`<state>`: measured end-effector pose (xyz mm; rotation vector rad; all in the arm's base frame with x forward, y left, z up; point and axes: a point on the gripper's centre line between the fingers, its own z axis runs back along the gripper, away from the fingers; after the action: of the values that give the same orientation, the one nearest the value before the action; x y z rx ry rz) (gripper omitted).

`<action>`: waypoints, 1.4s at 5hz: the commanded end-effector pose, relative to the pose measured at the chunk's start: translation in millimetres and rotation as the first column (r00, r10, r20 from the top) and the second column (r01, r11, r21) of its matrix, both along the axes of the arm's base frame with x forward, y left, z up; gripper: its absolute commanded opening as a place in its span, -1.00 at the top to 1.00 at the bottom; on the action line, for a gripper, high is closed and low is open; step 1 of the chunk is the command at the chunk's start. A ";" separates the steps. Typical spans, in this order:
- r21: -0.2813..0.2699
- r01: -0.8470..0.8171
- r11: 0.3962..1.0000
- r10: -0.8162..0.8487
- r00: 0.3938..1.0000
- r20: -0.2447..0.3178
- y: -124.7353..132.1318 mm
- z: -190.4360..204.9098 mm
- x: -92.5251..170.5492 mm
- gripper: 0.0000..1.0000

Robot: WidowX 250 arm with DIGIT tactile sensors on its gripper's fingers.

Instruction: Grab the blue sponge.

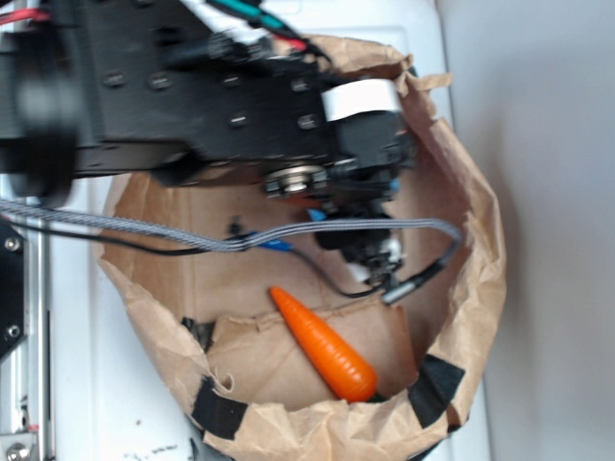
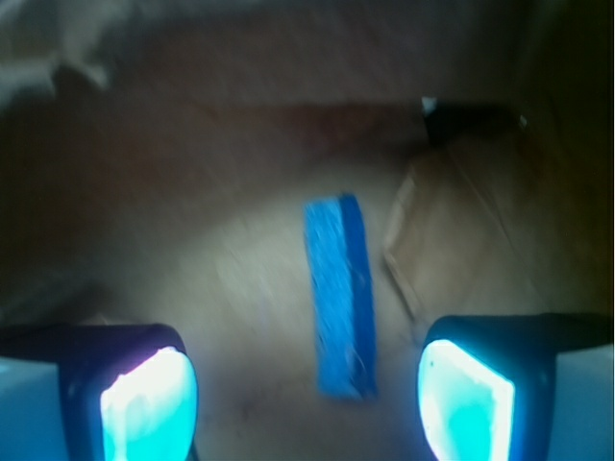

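- In the wrist view the gripper point(image 2: 307, 384) is standing wide open, its two glowing cyan-lit fingertips point(image 2: 149, 403) sitting at the 7 and 5 o'clock corners of the picture, with nothing pinched between them.
- The blue sponge point(image 2: 339, 296) is lying on the brown paper floor point(image 2: 211, 250) in the gap between the fingertips, reaching from near the picture's centre down towards 6 o'clock; it is touching neither fingertip and is showing as a narrow upright strip with a darker right edge.
- A creased flap of paper point(image 2: 452, 240) is lying just beside the sponge at its 3 o'clock side, and a small black patch point(image 2: 461, 120) is sitting on the far wall towards 1 o'clock.
- In the exterior view the black arm point(image 1: 211, 96) is reaching over a crumpled brown paper bag point(image 1: 471, 192) whose rim is patched with black tape point(image 1: 437, 384).
- Only slivers of blue point(image 1: 279, 246) are peeking out under the arm and its grey cable point(image 1: 144, 229), near the bag's centre.
- An orange carrot point(image 1: 322, 344) is lying inside the bag at about 6 o'clock from the gripper head, well apart from the blue slivers, its tip pointing towards 11 o'clock.
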<state>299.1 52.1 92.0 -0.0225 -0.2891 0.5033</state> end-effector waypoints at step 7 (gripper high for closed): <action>0.035 0.067 0.997 -0.068 0.997 0.030 13.2 -23.1 -5.1 1.00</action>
<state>284.7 55.3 49.2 -0.0083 -0.2519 0.4275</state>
